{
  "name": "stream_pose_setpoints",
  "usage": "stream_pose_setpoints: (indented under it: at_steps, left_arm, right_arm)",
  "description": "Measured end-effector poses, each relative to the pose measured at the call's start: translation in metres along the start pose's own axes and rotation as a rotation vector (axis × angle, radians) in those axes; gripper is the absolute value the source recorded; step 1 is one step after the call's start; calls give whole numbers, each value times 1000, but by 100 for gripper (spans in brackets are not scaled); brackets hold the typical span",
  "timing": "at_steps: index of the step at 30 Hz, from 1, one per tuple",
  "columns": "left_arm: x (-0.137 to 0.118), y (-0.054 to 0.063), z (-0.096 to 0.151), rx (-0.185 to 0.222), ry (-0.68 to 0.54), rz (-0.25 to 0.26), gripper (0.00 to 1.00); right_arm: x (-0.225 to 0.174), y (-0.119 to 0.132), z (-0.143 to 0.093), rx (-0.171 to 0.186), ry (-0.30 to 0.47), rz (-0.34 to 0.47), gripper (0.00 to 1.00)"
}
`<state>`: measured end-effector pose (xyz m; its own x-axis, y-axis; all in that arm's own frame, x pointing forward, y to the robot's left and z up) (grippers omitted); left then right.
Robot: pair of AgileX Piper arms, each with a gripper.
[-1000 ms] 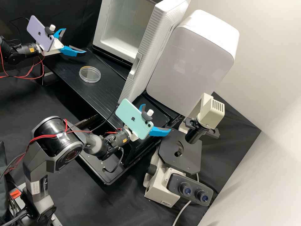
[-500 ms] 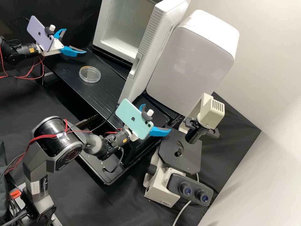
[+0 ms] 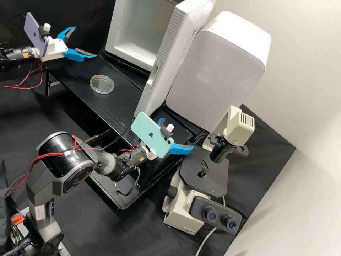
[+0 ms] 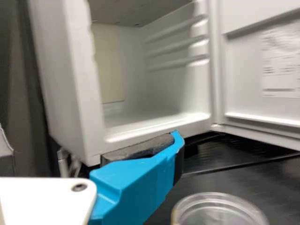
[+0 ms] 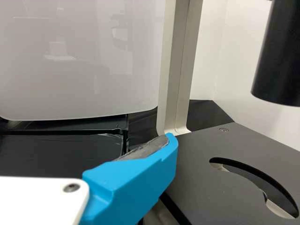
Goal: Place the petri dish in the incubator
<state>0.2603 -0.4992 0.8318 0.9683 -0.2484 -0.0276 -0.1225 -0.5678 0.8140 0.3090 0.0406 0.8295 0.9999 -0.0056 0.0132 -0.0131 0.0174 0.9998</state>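
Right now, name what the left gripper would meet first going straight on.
Probably the open white incubator's lower sill, depth unclear; the clear round petri dish lies below the line of the left gripper.

2 dark grey robot arms. The right arm (image 3: 60, 167), near, has a bulky rounded joint capped by a glossy black cylinder. Red wires (image 3: 57, 153) loop over it and a black cable (image 3: 135, 183) hangs beneath its slim wrist. A mint green phone (image 3: 152, 134) sits in a black clamp with a white knob, above the white right gripper (image 3: 178, 132) with 2 bright blue fingers. The left arm (image 3: 14, 55), far left, trails red leads (image 3: 21, 86) and carries a lilac phone (image 3: 33, 30) above the matching left gripper (image 3: 85, 41). In the left wrist view, a blue finger (image 4: 140, 183) has a dark grey pad (image 4: 140, 150), and the white plate (image 4: 42, 201) holds 1 silver screw (image 4: 78, 187).
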Motion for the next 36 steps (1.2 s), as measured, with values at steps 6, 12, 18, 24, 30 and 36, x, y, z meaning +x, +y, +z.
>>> stream_pose_setpoints:
  at_steps: [6, 12, 18, 24, 30, 36]
  left_arm:
    - [-12, -5, 14, 18, -74, -27, 100]
    - [-17, -18, 29, 4, -137, -72, 100]
    - [-23, -31, 40, -11, -174, -124, 100]
    - [-22, -40, 46, -27, -187, -160, 100]
    - [-19, -54, 47, -46, -179, -225, 100]
    - [-12, -67, 45, -147, -148, -302, 100]
  right_arm:
    - [0, 0, 0, 0, 0, 0, 100]
    - [0, 0, 0, 0, 0, 0, 100]
    - [0, 0, 0, 0, 0, 0, 100]
    - [0, 0, 0, 0, 0, 0, 100]
    - [0, 0, 0, 0, 0, 0, 100]
    - [0, 0, 0, 0, 0, 0, 100]
